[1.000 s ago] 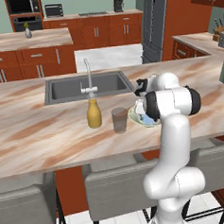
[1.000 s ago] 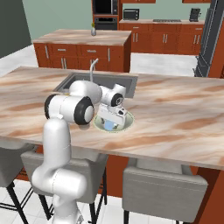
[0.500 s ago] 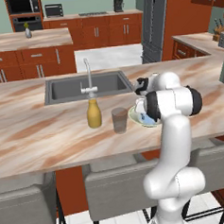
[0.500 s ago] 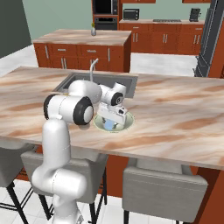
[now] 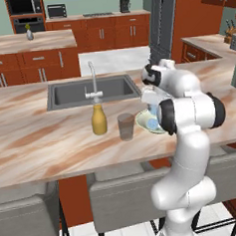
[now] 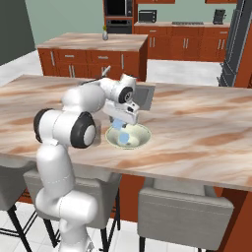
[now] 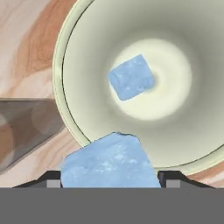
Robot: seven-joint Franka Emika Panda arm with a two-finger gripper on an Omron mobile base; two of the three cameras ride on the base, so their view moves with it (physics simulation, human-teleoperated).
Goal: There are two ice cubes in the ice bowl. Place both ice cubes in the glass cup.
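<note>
We judge the main risk is that the held ice cube slips out on the way to the glass cup, because it is smooth and the pads touch only its sides. Our gripper is closed on this cube, just above the ice bowl; the arm bends down over it. The other ice cube lies in the bowl's middle.

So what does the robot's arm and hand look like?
The arm is smooth, shiny white, made of fat rounded tube sections with dark black rings at the joints. Its hand is a small white block with two little dark fingertips. No cables or markings show.
</note>
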